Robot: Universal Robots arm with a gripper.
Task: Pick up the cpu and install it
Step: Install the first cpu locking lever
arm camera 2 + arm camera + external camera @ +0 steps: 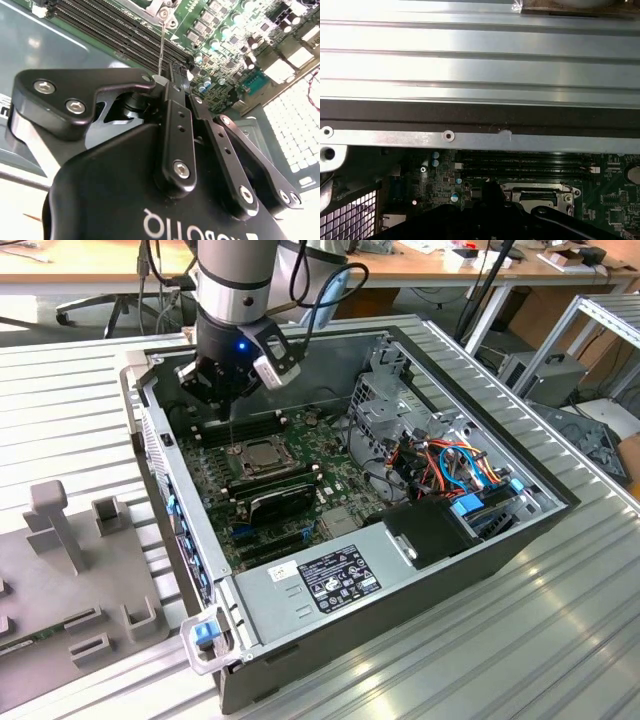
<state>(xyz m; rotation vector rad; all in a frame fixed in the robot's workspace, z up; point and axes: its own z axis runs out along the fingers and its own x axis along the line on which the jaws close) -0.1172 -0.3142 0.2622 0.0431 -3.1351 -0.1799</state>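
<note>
Where the exterior view's left side begins, a grey slotted fixture [75, 570] lies on the ribbed metal table [80, 390], just beside the open computer case [430, 605]. A blue latch [205, 630] sits at the near corner of the case.

Further right, the arm [235, 280] stands over the far left part of the case, with the gripper [229, 405] above the green motherboard [340, 485].

Gripper condition: in the second wrist view the fingers [176, 120] are drawn narrow. Their tips are pinched on a thin metal rod [161, 45]. The rod runs from the fingertips down to a corner of the socket frame [567, 196].

Position of the cpu [263, 453]: it lies flat in the socket on the motherboard, with the metal frame around it. It is just to the right of the rod's lower end and apart from the fingertips. Its silver-beige top faces up.

In the first wrist view, long black memory slots [525, 167] run parallel to the socket, between it and the case wall.

Continuing right in the exterior view:
- A white label [325, 580] is fixed to a metal cover at the near side of the case.
- A metal drive cage [385, 390] stands at the far side.
- Orange and blue cables [455, 465] bundle near the case's right end.
</note>
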